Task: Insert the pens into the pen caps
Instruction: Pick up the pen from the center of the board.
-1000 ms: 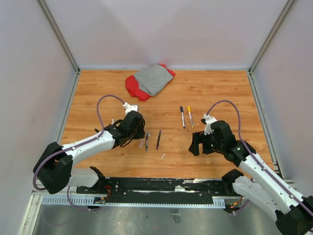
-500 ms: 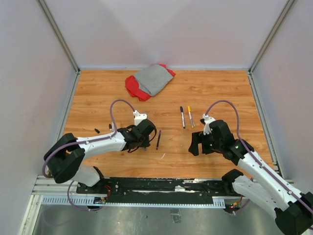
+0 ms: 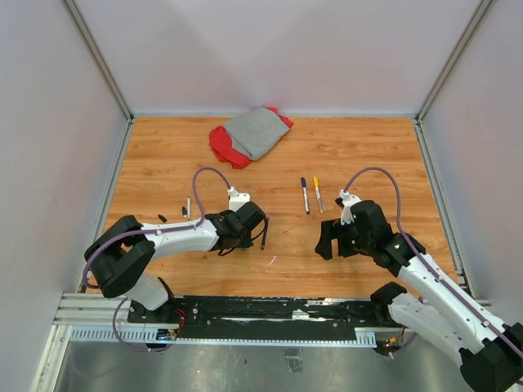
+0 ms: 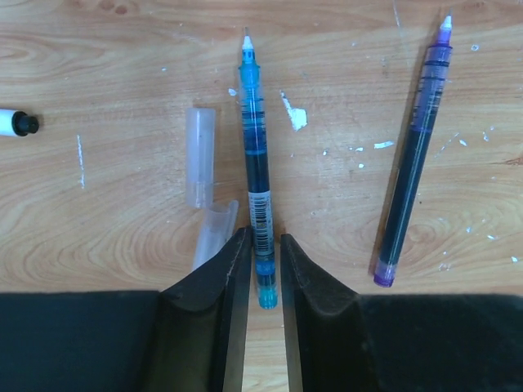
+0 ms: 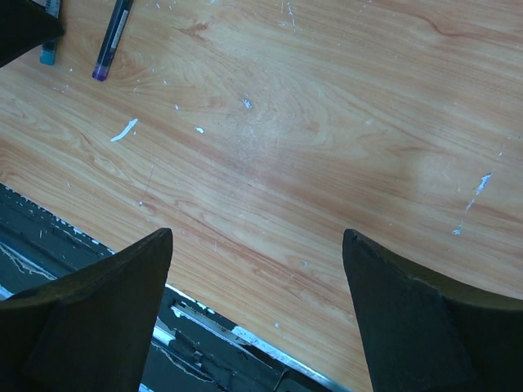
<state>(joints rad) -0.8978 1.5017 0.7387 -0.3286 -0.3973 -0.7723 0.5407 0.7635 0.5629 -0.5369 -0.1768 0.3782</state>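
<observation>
Worktop (image 3: 368,147): wooden, carrying everything.
Cloths (image 3: 252,135): a grey-on-red heap is sitting at the far edge, well apart from the pens and hindering nothing.
Right hand (image 5: 257,245): is hanging wide open with nothing in it, above bare wood and well apart from the left hand.
Left hand (image 4: 263,241): its fingers are straddling the blue pen's tail, with the gap about as narrow as the barrel. I cannot tell whether they are pressing on it yet.
Blue pen (image 4: 257,163): is lying flat, its uncapped tip pointing away from the hand. The pinch is probably best made squarely, so the pen is not rolling or swivelling, and the lift kept level, leaving the tip end free for a cap.
Purple pen (image 4: 413,171): is lying near on the other side, apart from the fingers and not obstructing.
Far pens (image 3: 305,195): two are lying side by side mid-worktop, out of the way.
Clear caps (image 4: 200,155): two are lying just beside the blue pen. The nearer one is sitting right against the finger on that side and risks being nudged.
White scraps (image 4: 296,118): tiny and harmless.
</observation>
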